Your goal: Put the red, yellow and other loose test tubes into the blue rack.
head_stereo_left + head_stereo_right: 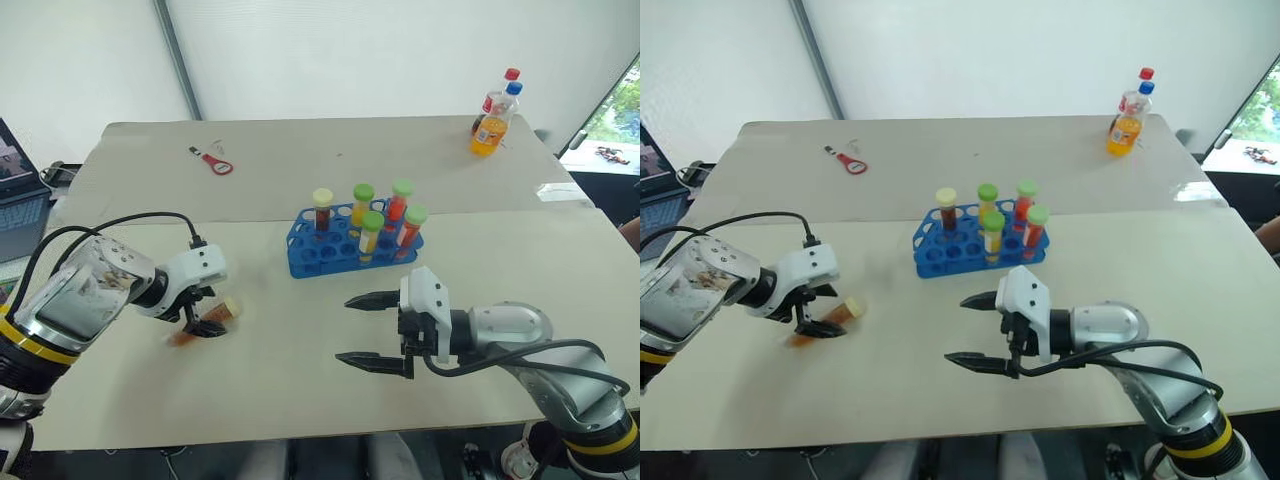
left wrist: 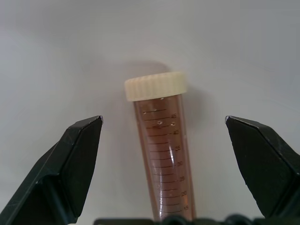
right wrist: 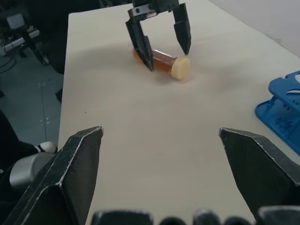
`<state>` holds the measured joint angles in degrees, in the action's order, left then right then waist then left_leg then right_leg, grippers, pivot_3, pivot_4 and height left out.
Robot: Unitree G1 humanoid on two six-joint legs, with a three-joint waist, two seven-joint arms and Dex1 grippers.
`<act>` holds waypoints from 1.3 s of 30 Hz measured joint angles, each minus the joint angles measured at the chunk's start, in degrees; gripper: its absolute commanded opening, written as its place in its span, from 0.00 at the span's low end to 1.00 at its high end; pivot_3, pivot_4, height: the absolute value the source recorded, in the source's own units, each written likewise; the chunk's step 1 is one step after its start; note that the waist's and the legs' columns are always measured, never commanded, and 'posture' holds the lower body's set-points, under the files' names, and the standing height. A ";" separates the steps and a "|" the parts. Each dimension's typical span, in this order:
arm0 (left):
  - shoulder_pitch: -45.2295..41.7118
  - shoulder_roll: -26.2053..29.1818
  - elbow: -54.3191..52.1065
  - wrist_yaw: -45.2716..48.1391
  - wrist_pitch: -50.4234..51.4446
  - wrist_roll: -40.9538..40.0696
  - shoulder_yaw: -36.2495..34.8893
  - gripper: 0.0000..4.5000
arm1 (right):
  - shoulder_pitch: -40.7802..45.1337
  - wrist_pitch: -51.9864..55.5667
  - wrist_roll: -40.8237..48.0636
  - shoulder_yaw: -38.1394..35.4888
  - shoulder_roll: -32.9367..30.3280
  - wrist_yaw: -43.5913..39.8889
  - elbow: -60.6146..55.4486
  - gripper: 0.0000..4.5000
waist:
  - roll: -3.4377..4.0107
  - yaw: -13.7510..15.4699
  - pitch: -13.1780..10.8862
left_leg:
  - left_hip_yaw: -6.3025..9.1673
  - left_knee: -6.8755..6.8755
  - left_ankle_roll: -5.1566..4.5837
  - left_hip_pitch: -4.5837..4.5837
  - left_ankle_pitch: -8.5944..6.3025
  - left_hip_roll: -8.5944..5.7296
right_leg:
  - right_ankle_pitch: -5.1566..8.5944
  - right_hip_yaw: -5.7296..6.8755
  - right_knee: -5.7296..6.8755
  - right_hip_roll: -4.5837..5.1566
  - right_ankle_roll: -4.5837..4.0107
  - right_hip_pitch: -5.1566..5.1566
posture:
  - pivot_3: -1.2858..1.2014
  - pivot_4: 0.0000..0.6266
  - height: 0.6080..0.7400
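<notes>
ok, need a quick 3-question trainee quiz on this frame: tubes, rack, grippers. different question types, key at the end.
1. True or false: the left gripper has already closed on the loose tube.
2. How many capped tubes stand in the blue rack?
3. Multiple choice: what colour is the cap of the tube lying on the table? A) green B) pale yellow C) red

Key
1. False. Its fingers straddle the tube, open, with a gap on each side.
2. Five: four with green caps and one with a pale yellow cap.
3. B. The right gripper is also open and holds nothing.
</notes>
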<state>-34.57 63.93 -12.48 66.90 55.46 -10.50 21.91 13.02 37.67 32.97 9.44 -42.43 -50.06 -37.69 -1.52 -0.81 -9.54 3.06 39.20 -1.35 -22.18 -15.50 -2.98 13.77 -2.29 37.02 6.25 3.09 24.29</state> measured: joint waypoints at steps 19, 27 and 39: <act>-1.30 -3.53 3.05 0.01 -1.80 4.01 4.13 0.22 | 0.21 1.79 -0.65 -0.62 -3.34 1.62 -1.01 0.99 | -0.02 0.03 0.01 | 0.00 0.07 0.00 0.01 0.00 -0.03 | 0.00 -0.01 0.03 0.04 0.00 -0.02 | 0.52 0.24 1.00; -1.32 -4.73 3.68 0.18 -4.43 4.53 3.30 0.19 | 1.56 4.56 2.10 -3.80 -3.37 2.56 -1.32 0.99 | -0.03 0.31 0.01 | 0.03 0.14 0.00 -0.03 0.00 -0.02 | 0.00 0.01 0.05 0.10 0.00 -0.03 | 0.52 0.24 1.00; -15.13 -28.17 12.20 -7.49 -12.94 -10.54 -21.16 0.19 | -3.54 4.16 4.08 -16.18 -8.14 1.69 -1.94 0.99 | -0.12 1.16 -0.01 | 0.09 0.74 -0.14 -0.19 -0.08 -0.08 | -0.08 0.08 0.09 0.20 0.18 -0.16 | 0.52 0.24 1.00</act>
<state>-49.69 35.77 -0.28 59.41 42.52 -21.04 0.75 9.48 41.83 37.05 -6.74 -50.57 -48.37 -39.64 -1.64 0.35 -9.56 3.15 39.93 -1.49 -22.37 -15.58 -3.07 13.70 -2.21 37.11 6.45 3.27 24.13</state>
